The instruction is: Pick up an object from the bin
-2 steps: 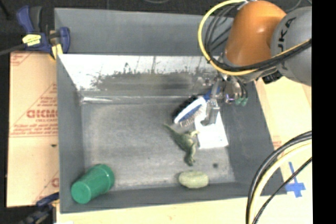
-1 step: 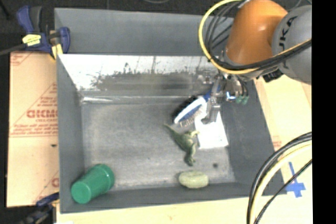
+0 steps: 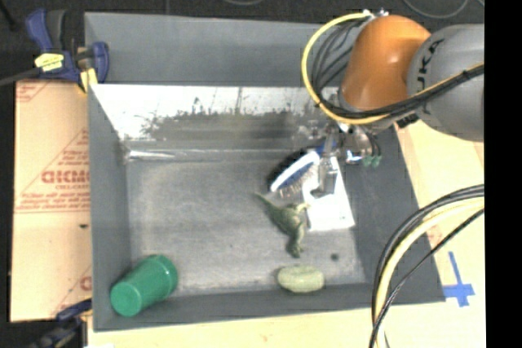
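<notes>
Bin: grey; far wall pale, dark-streaked.
Cylinder, near-left corner: solid green.
Oval lump, near edge: pale green.
Toy dinosaur, right of centre: olive green.
Curved piece: blue and white.
Wrist cover: orange.

My arm reaches in from the right, wrist under its orange cover tipped downward, cables looped beside it, and my pincer points down, set low.

Green cup lower-left — pale oval lump lower-right.
</notes>
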{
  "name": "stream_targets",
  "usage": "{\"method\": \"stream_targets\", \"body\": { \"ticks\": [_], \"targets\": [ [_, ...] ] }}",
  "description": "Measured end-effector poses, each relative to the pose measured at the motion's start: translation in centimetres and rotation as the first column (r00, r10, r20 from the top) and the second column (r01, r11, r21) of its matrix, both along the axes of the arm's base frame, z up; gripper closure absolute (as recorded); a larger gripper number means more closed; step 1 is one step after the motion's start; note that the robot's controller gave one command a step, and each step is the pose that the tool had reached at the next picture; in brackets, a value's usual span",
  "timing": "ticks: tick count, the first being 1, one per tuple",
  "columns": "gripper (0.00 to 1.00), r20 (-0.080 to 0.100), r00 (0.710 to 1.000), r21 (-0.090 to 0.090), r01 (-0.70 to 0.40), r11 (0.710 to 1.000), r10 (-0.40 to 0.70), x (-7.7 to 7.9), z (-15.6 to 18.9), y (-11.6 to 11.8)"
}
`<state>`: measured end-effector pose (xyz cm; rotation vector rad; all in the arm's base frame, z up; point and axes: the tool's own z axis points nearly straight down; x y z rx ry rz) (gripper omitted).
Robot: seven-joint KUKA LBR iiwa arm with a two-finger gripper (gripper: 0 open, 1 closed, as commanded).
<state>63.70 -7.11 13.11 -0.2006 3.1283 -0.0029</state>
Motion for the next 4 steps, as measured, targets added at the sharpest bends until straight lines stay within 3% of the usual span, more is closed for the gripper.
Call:
{"method": "stream_targets", "body": {
  "ticks": [1, 2, 3, 4],
  "targets": [
    [0.0, -0.003, 0.973, 0.001, -0.231, 0.973, 0.231, 1.2, -1.3, -1.4],
    [0.0, 0.001, 0.979, 0.001, -0.202, 0.979, 0.202, 1.9, -0.2, -0.7],
    [0.0, 0.001, 0.904, -0.004, -0.428, 0.904, 0.428, 2.0, -5.1, -0.6],
    [1.0, 0.001, 0.877, -0.005, -0.48, 0.877, 0.48, 2.3, -6.9, -0.9]
  ]
}}
